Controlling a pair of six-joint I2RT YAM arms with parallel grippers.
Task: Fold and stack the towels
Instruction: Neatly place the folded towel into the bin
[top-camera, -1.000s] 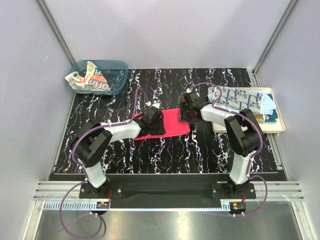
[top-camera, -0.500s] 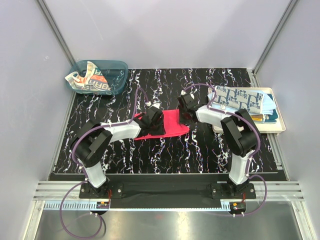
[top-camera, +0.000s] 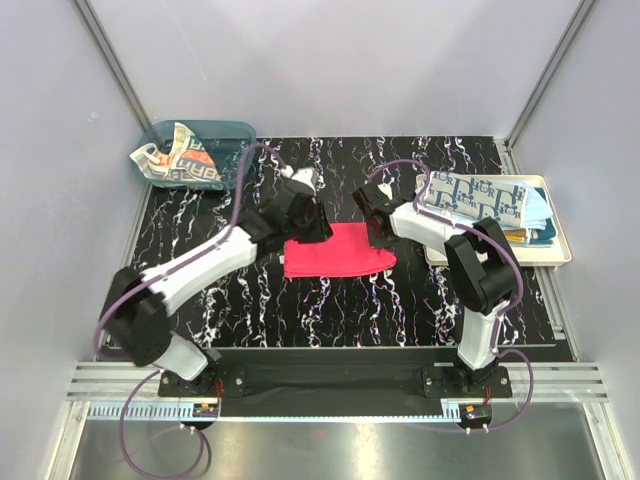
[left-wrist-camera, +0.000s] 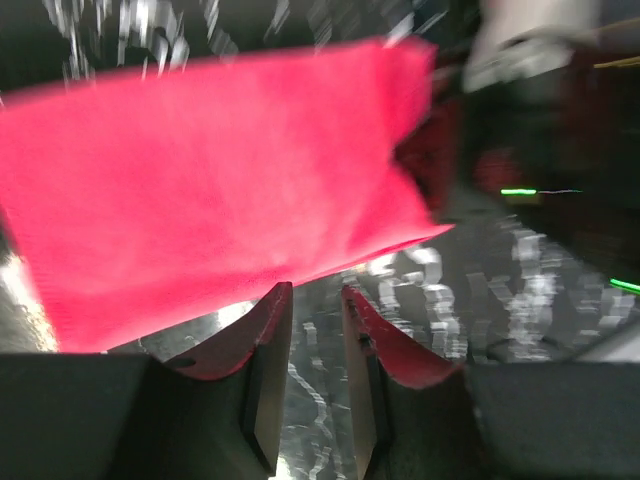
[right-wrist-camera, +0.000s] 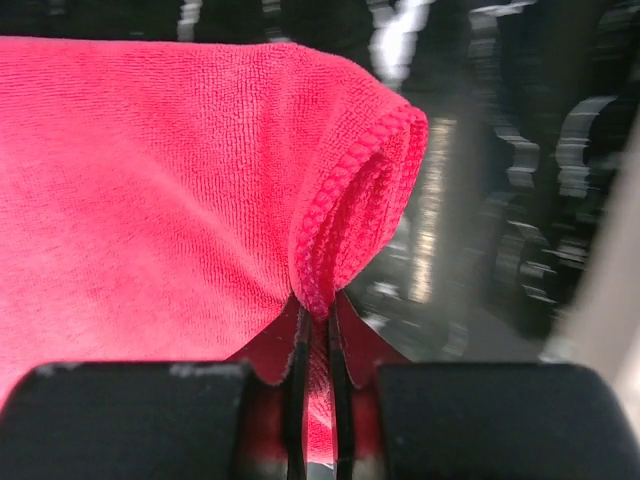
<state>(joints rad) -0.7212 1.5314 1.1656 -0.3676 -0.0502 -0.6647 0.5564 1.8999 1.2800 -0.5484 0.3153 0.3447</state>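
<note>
Red-pink terry towel (top-camera: 338, 252), seemingly light, limp and grippy, lies folded at the middle of the table (top-camera: 400, 300). The right claw (right-wrist-camera: 315, 318) is clamped on its doubled hem, a sound hold; the left claw (left-wrist-camera: 317, 300) stands apart, empty.

Folded red-pink towel (top-camera: 335, 250) flat, center; lettered towel (top-camera: 185, 158) crumpled far-left.

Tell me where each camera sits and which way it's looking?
Top view: high above and behind the arms, looking down at the table; both whole arms show, with the left tool and right tool.
Left wrist view: on the left arm, looking past its open tool at the red towel.
Right wrist view: on the right arm, looking close at the towel's folded edge pinched in its tool.
Shared: all three see the red towel.
</note>
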